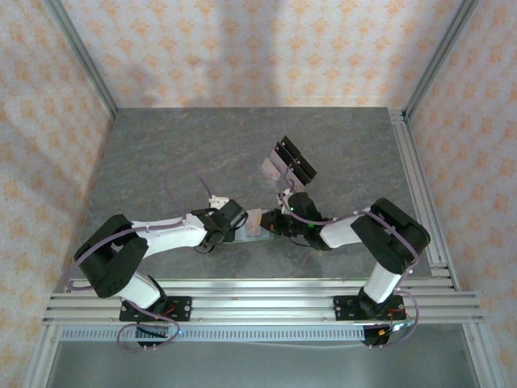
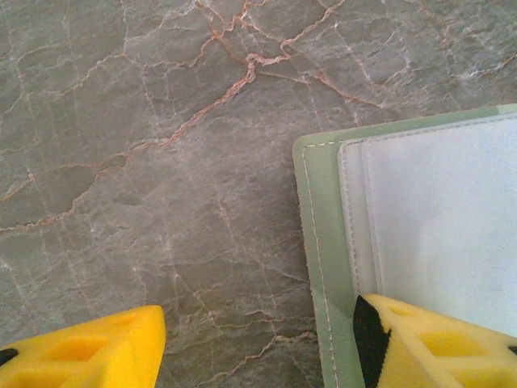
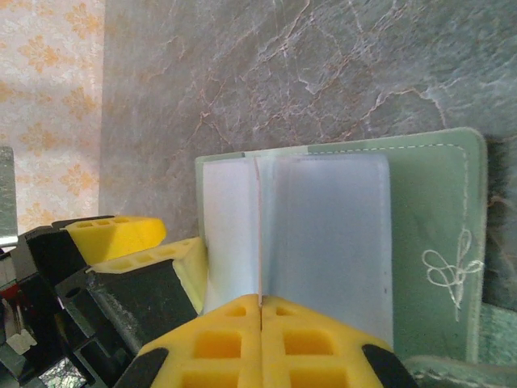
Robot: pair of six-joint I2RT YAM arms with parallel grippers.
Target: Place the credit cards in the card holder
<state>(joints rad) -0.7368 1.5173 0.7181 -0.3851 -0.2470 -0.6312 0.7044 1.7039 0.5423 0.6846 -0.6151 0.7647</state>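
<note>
The sage-green card holder (image 3: 428, 234) lies open on the table, its pale clear pockets facing up. My right gripper (image 3: 260, 301) is shut on a credit card (image 3: 258, 218), which shows edge-on as a thin pinkish line standing over the pockets. My left gripper (image 2: 258, 323) is open. Its right finger (image 2: 436, 343) rests on the card holder (image 2: 319, 242) at a pocket's side edge, and its left finger (image 2: 81, 352) is over bare table. In the top view both grippers meet at the card holder (image 1: 255, 225), the left (image 1: 234, 221) and the right (image 1: 279, 223).
A clear tilted acrylic rack (image 1: 291, 165) with black parts stands just behind the right gripper, with a mauve card (image 1: 271, 168) leaning in it. Aluminium rails (image 1: 416, 186) run along the table's right and near edges. Patterned walls enclose the table.
</note>
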